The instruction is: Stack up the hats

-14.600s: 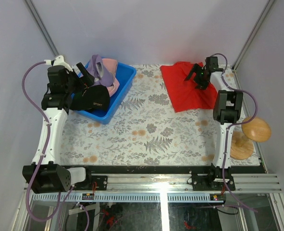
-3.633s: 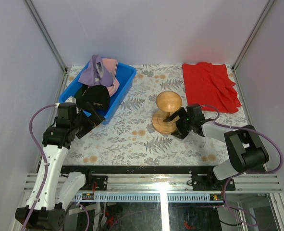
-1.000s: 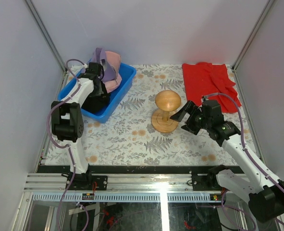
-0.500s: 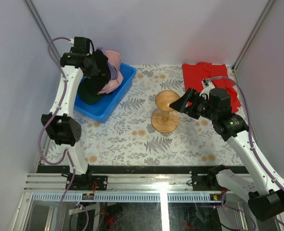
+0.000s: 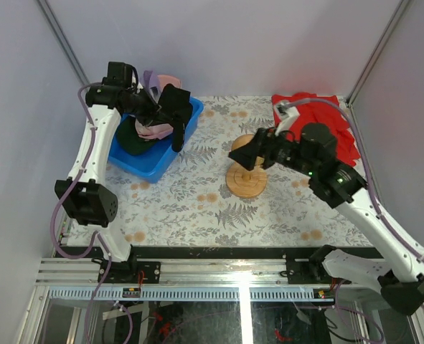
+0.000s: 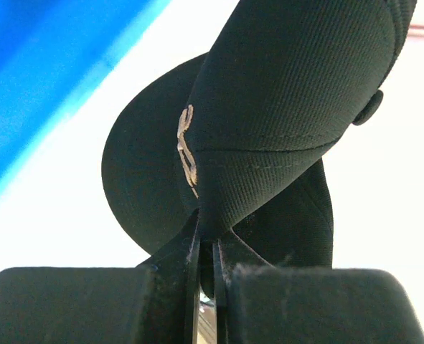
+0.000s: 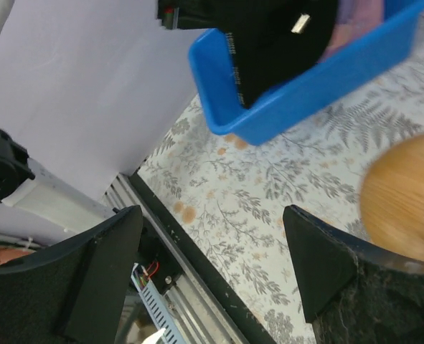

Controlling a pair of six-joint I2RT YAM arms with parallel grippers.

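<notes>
My left gripper (image 5: 156, 107) is shut on a black hat (image 5: 176, 107) and holds it in the air above the blue bin (image 5: 158, 163). In the left wrist view the black hat (image 6: 283, 107) shows a gold emblem, and its cloth is pinched between the jaws of the left gripper (image 6: 206, 240). A pink hat (image 5: 154, 130) and a dark hat (image 5: 129, 140) lie in the bin; a lavender hat (image 5: 151, 77) peeks out behind the arm. My right gripper (image 5: 251, 153) hangs open and empty over the wooden stand (image 5: 246, 180).
A red cloth (image 5: 323, 122) lies at the back right corner. In the right wrist view, between the right gripper's (image 7: 212, 244) open fingers, are the flowered table and the blue bin (image 7: 305, 93), with the stand's round top (image 7: 405, 193) off to the right.
The left arm has lifted the black hat out of the bin and swung it right. The right gripper has risen and moved left over the stand, its jaws a little narrower.
</notes>
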